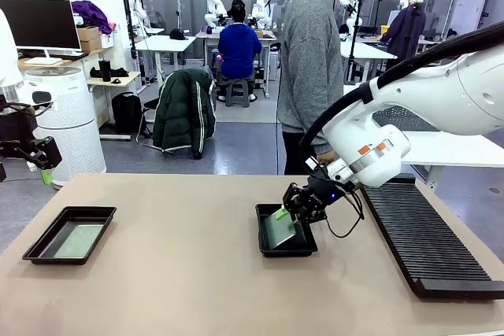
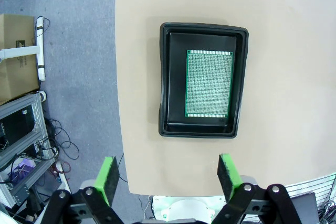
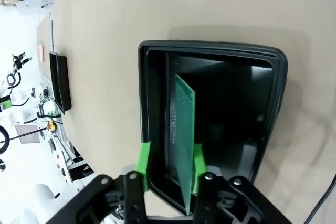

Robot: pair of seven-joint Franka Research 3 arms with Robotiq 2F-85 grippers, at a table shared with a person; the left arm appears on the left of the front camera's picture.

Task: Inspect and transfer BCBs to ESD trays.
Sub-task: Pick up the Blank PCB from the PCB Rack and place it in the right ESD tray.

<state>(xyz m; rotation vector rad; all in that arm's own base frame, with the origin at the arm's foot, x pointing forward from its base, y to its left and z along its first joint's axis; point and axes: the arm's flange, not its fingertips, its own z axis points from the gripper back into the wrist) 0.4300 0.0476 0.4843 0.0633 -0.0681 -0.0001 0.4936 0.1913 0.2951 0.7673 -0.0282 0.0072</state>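
Front view: tan table (image 1: 173,273); right gripper (image 1: 298,208) lowers a thin, stiff, light BCB (image 1: 279,228) edgewise into the middle ESD tray (image 1: 285,249).
Left wrist view: left gripper (image 2: 168,176), jaws spread, above a second board (image 2: 209,83) lying flat in its tray (image 2: 202,35).
Right wrist view: jaws parted, pads (image 3: 143,157) flanking the upright board (image 3: 184,145); best held by its edges.

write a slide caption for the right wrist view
Right gripper, jaws parted, straddles a tilted green circuit board standing on edge in a glossy black ESD tray.

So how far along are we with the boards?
One BCB lies flat in the left ESD tray. The right gripper stands over the middle tray, its jaws either side of a second board, tilted on edge and not yet flat. The left gripper hangs open.
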